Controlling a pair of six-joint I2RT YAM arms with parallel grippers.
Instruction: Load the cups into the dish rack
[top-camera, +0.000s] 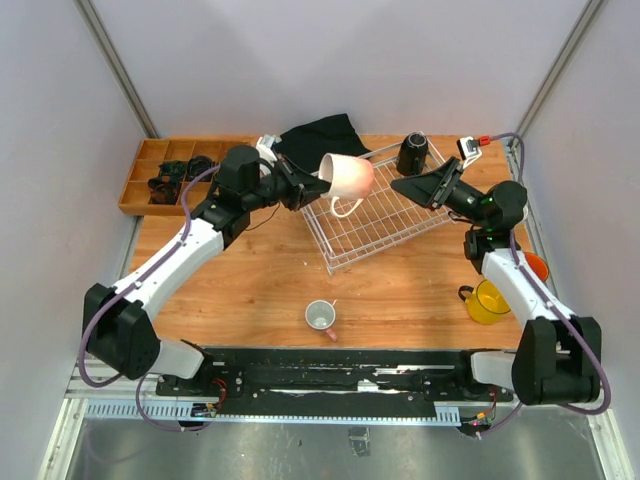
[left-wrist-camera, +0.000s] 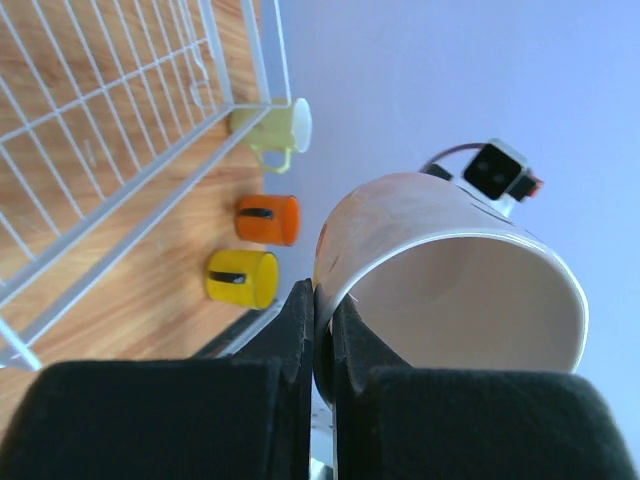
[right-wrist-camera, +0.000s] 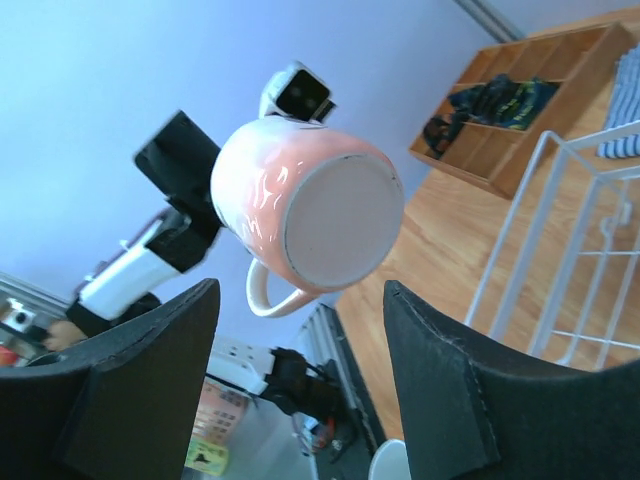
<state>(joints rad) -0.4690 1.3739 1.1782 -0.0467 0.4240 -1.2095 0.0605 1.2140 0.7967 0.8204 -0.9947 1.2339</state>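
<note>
Above the wooden table, the overhead view shows the left gripper (top-camera: 308, 187) holding a pale pink glazed ceramic mug (top-camera: 348, 177) on its side in the air over the far left corner of the large white wire-grid dish rack (top-camera: 385, 215), handle hanging down. From the right, the right gripper (top-camera: 400, 184) points at the mug's base with jaws parted, holding nothing. A black mug (top-camera: 412, 153) stands at the rack's far edge; whether it is inside cannot be told. A small dusty pink mug (top-camera: 320, 316) sits on the near table, with a yellow mug (top-camera: 487, 302) and an orange mug (top-camera: 537, 266) at the right.

From the left wrist, the fingers (left-wrist-camera: 295, 335) are seen pinched shut on the pink mug's (left-wrist-camera: 450, 270) rim, one inside the wall and one outside. Beyond, a pale yellow-green mug (left-wrist-camera: 275, 128) lies just beside the rack's (left-wrist-camera: 120, 150) corner, with the orange (left-wrist-camera: 268, 219) and yellow (left-wrist-camera: 242, 278) mugs on the table.

From the right wrist, the mug's (right-wrist-camera: 320, 215) flat base faces the camera beyond the spread fingers (right-wrist-camera: 160, 380), which touch nothing.

The mug looks rigid, slick and breakable. A rim pinch is a narrow hold that may let it swing, so a grip across the body seems surer, followed by a gentle landing on the wires.
</note>
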